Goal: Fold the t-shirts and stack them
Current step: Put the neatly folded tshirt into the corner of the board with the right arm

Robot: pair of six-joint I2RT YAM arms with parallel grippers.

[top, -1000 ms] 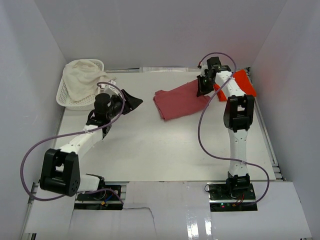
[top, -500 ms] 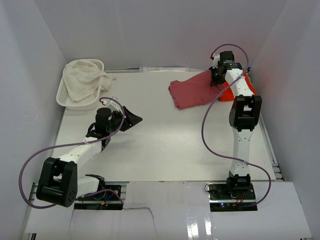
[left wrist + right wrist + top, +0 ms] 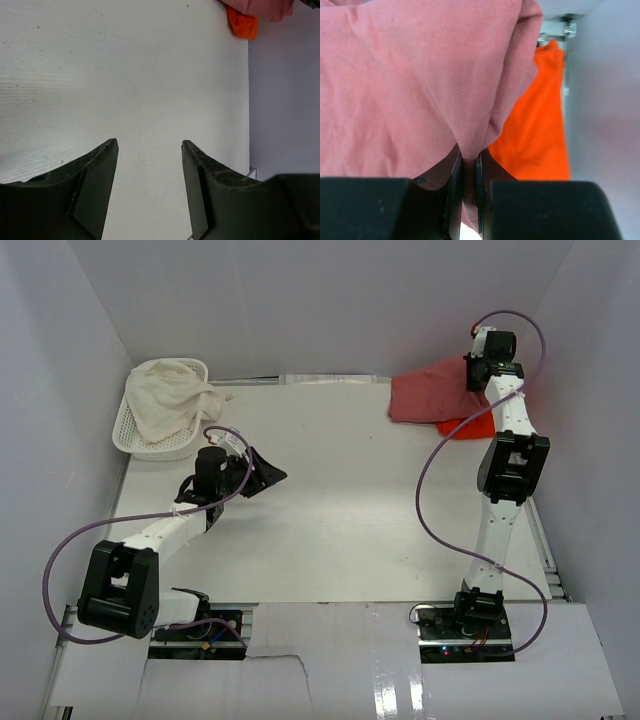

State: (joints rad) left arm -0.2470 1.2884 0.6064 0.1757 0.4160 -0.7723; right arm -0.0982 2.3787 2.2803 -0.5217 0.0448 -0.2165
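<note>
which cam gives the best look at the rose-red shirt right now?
Top external: it shows most of the rose-red shirt, bunched at the far right corner and partly covering the orange shirt. Right wrist sees only close-up fabric pinched in the right tool. Left wrist catches just a sliver at its top edge.

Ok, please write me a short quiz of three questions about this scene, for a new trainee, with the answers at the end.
1. True or false: the left gripper is open and holds nothing.
2. Short answer: near which corner of the white table are the dusty rose-red cotton t-shirt and the bright orange-red cotton t-shirt?
3. Choose one: the right gripper is shut on A) the rose-red t-shirt, B) the orange-red t-shirt, C) the white plastic lattice basket.

Key: 1 true; 2 the far right corner; 3 A.
</note>
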